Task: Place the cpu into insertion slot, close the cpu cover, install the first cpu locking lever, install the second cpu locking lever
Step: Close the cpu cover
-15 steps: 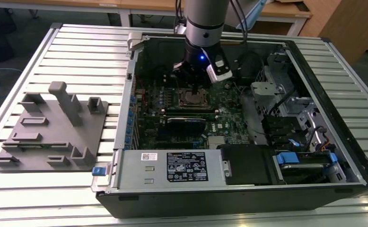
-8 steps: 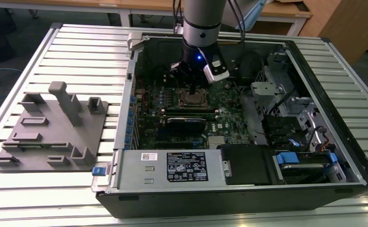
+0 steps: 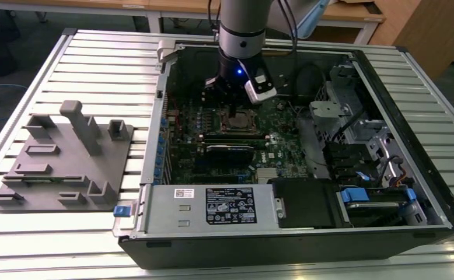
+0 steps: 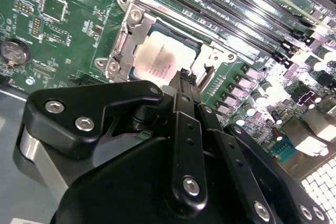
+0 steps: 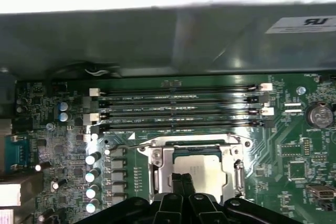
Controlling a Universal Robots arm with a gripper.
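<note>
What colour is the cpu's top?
Pale silvery grey; the cpu shows best in the second wrist view.

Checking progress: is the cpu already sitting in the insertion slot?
Yes, the cpu lies flat inside the insertion slot, its silvery rim framing it.

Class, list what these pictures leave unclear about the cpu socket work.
- First wrist view: the pincer hides one edge of the cpu.
- Second wrist view: the pincer covers part of the cpu cover, so its latching is unclear.
- Exterior view: the insertion slot is too small, and the arm overlaps it.
</note>
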